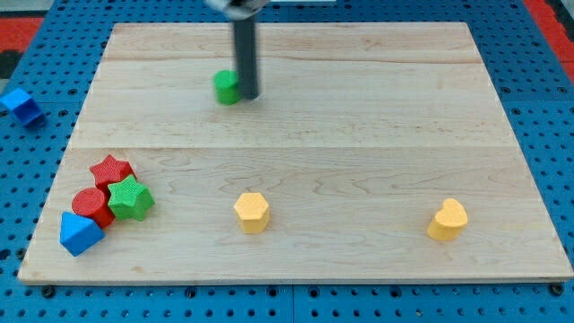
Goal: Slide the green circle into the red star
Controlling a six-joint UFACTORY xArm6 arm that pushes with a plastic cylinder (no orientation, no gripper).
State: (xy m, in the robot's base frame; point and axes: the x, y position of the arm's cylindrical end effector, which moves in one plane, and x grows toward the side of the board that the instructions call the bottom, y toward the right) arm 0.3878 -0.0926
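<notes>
The green circle (226, 87) lies on the wooden board (359, 144) near the view's top, left of centre. My tip (247, 95) is right against the circle's right side and partly hides it. The red star (111, 170) lies at the view's lower left, far from the circle, at the top of a cluster of blocks.
Touching the red star are a green star (130, 198) and a red circle (91, 205). A yellow hexagon (252, 212) sits at bottom centre, a yellow heart (447, 220) at bottom right. A blue block (21, 104) lies off the board at left.
</notes>
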